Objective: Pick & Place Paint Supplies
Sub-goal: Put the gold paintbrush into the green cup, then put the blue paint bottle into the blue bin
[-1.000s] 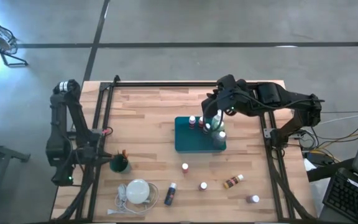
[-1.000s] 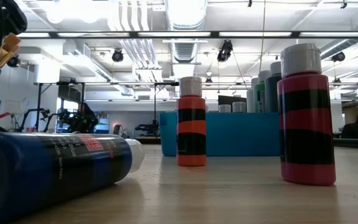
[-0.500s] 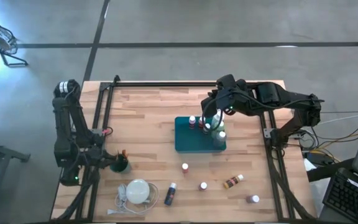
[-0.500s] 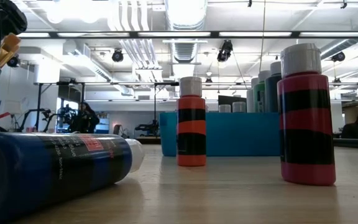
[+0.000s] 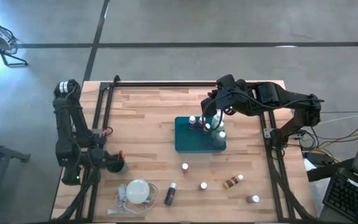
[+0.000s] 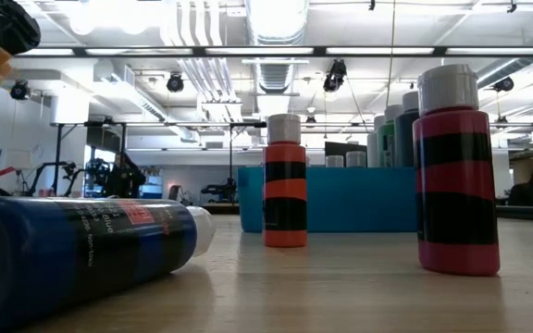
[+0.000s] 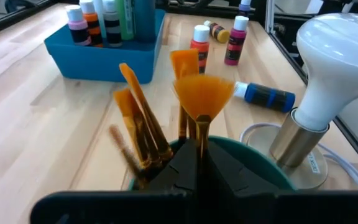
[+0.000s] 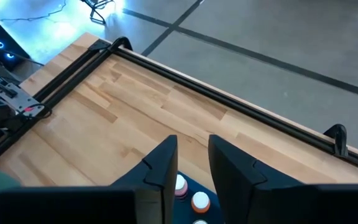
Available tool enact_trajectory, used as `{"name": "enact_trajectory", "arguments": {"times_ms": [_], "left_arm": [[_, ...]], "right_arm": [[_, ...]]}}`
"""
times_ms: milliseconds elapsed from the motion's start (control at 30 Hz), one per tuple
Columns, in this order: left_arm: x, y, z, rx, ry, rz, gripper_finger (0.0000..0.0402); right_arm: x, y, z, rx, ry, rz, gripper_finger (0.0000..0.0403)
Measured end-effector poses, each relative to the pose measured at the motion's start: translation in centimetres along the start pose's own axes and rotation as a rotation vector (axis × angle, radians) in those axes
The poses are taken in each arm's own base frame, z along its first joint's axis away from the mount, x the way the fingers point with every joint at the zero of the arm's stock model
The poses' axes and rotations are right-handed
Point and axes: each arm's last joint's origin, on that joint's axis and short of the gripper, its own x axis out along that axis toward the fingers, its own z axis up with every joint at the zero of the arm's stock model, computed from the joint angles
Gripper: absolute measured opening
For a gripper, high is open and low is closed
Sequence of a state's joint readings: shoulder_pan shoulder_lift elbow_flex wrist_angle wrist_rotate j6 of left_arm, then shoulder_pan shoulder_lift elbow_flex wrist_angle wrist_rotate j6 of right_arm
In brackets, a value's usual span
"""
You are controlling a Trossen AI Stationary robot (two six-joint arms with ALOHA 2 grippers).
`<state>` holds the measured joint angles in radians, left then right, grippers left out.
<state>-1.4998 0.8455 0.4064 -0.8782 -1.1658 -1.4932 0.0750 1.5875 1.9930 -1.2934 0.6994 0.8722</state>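
Lowering a fan brush into a teal cup point(image 7: 253, 163) of orange-bristled brushes point(image 7: 199, 102), the left gripper point(image 5: 107, 163) sits at the bench point(image 5: 148, 118) near-left corner w/ fingers closed on the brush's handle, arm folded upright beside the frame. Just beside it stands a white lamp-like disc w/ cord point(image 5: 138, 190). Loose paint bottles point(image 5: 202, 185) lie & stand along the near edge, incl. a blue one point(image 6: 81, 250) on its side. Farther back, mid-bench, the teal tray point(image 5: 188, 140) holds several bottles. The right gripper point(image 5: 215, 118) hangs over the tray's far-right corner, arm stretched in from the right, fingers slightly apart, nothing seen between them.
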Motion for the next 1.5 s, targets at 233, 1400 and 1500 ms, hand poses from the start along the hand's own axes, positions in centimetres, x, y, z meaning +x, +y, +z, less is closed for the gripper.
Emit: {"name": "enact_trajectory", "arguments": {"times_ms": [233, 1400, 1500], "left_arm": [[0.0, 0.0, 0.0, -0.002, -0.020, 0.000, 0.0028], [-6.5, -3.2, 17.9, 0.196, -0.309, 0.024, 0.0170], [-7.1, -2.4, 20.5, 0.162, -0.325, 0.065, 0.0170]], "right_arm": [[0.0, 0.0, 0.0, 0.000, 0.000, 0.000, 0.0109], [-0.6, 1.2, -0.3, -0.046, 0.057, 0.156, 0.0065], [-1.3, 2.1, -0.3, -0.096, 0.016, 0.220, 0.0053]]}}
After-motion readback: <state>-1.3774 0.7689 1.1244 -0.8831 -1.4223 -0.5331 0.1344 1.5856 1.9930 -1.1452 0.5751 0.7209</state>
